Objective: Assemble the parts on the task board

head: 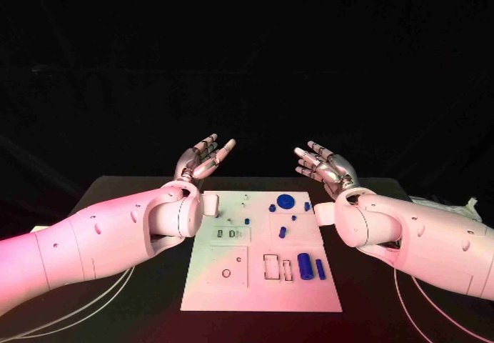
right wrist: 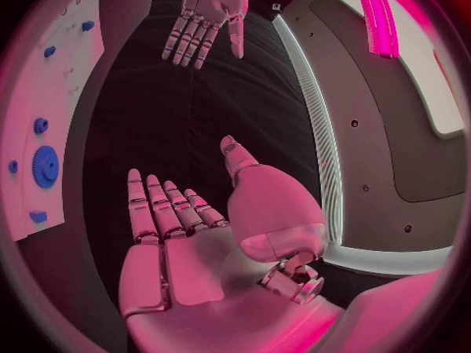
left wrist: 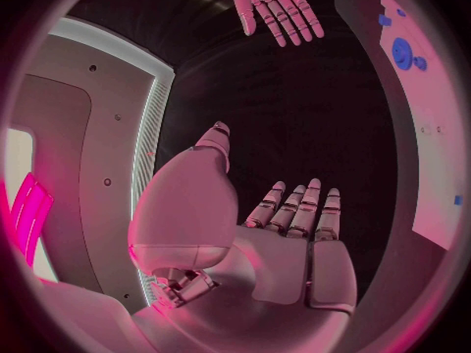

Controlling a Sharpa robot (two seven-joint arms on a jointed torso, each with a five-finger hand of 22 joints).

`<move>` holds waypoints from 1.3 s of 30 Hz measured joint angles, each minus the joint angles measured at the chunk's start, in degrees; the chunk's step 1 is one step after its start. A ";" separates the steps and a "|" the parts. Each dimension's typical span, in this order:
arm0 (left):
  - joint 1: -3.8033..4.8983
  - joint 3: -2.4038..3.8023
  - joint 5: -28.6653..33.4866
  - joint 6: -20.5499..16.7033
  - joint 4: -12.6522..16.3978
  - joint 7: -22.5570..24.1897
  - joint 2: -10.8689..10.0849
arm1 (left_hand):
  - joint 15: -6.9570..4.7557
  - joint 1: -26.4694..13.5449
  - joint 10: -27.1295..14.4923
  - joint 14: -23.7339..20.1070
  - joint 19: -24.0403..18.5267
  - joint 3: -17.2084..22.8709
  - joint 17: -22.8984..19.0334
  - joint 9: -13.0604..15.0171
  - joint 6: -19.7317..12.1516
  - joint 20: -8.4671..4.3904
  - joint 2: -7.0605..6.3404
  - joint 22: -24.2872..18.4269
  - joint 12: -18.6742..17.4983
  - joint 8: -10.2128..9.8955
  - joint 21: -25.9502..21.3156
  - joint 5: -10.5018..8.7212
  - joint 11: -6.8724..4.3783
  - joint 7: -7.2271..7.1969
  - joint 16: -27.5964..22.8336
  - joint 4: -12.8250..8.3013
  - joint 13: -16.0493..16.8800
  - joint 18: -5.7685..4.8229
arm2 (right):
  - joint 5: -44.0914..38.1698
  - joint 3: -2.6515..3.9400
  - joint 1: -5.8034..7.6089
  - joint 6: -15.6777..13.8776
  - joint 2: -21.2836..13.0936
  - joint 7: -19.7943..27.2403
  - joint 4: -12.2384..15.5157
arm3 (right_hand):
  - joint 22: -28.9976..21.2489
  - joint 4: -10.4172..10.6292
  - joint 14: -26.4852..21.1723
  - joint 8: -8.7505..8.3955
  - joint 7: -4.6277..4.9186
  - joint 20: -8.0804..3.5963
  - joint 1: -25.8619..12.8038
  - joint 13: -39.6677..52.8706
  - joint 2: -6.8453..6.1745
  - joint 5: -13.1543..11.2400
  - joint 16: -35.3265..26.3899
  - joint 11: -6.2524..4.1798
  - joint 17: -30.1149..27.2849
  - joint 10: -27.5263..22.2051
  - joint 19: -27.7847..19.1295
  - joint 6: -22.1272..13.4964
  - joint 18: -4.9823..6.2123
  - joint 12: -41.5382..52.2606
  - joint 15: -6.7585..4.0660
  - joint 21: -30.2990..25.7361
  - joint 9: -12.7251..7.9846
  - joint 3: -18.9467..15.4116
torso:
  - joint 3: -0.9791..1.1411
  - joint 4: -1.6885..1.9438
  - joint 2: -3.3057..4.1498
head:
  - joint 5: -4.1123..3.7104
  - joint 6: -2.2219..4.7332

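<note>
**Parts waiting, hands raised**

The blue parts (head: 305,261) are lying on the task board (head: 261,296), long axes pointing away from the robot. Beyond it, the left hand (head: 202,160) and right hand (head: 323,166) are hovering with spread, empty fingers; the right is nearer the parts.

No text, label, brand, number or sign can be read anywhere in these views. The task board (head: 261,286) carries only outlined recesses and small marks too tiny to make out as writing.
</note>
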 measured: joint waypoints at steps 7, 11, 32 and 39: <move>0.17 -0.06 -0.25 2.85 -0.46 0.03 0.21 | 1.39 3.79 2.71 4.47 1.11 2.67 0.53 0.30 2.64 1.05 1.45 0.37 0.31 0.47 0.61 0.34 1.37 0.31 0.83 0.80 0.29 0.00 | -5.69 0.54 0.28 8.61 0.49 -3.38 -1.82 | 1.03 -2.23 11.10 1.12 0.49 0.24 5.62 0.79 0.86 -0.69 1.70 0.09 0.76 10.36 7.63 7.15 1.88 1.63 -0.36 2.09 0.69 0.87 | -0.06 -0.03 0.00 | 0.01 -0.08; 0.08 -0.03 -0.38 3.67 -0.59 0.06 0.21 | 1.50 6.56 9.67 13.50 6.33 4.45 1.60 0.89 8.45 0.94 2.62 1.40 1.47 1.72 2.59 0.35 1.69 0.68 3.19 0.39 0.88 0.00 | -8.82 0.64 0.37 11.54 0.57 -4.64 -2.54 | 1.71 -4.14 20.04 2.23 1.07 0.26 8.91 1.32 0.86 -1.04 3.15 -0.70 1.17 20.34 13.34 15.00 3.36 3.28 -1.48 4.08 1.30 1.72 | -0.08 -0.04 0.00 | 0.02 -0.09; -0.33 -0.02 -1.60 6.42 8.16 0.29 -7.31 | -6.48 9.91 45.41 46.90 43.20 4.49 8.94 2.02 37.44 -3.70 5.97 9.41 7.42 5.89 20.47 0.34 -4.12 4.10 13.50 -4.59 2.42 3.58 | -56.48 2.10 2.80 8.26 -1.26 -14.09 -5.07 | 4.91 -10.62 44.93 3.09 4.04 -4.75 12.93 1.63 -2.50 -1.84 5.17 -5.58 2.29 43.52 32.21 41.55 4.47 3.00 -7.76 14.21 2.23 6.18 | -1.05 1.69 4.43 | -3.00 0.80; -0.12 0.17 -0.42 7.09 12.63 -0.05 -9.71 | -7.12 9.91 46.25 48.56 44.48 4.34 10.47 2.02 38.47 -4.15 5.97 10.02 6.86 5.51 21.72 0.34 -4.35 3.90 13.99 -4.75 2.40 3.57 | -71.93 2.32 3.34 12.00 -0.69 -20.83 -4.65 | 8.38 -10.86 53.36 3.09 2.07 -7.74 12.93 1.75 -3.70 -2.17 7.40 -7.63 4.27 48.03 37.97 45.17 4.47 2.86 -10.55 21.02 2.44 6.41 | -1.37 2.21 6.36 | -4.47 1.56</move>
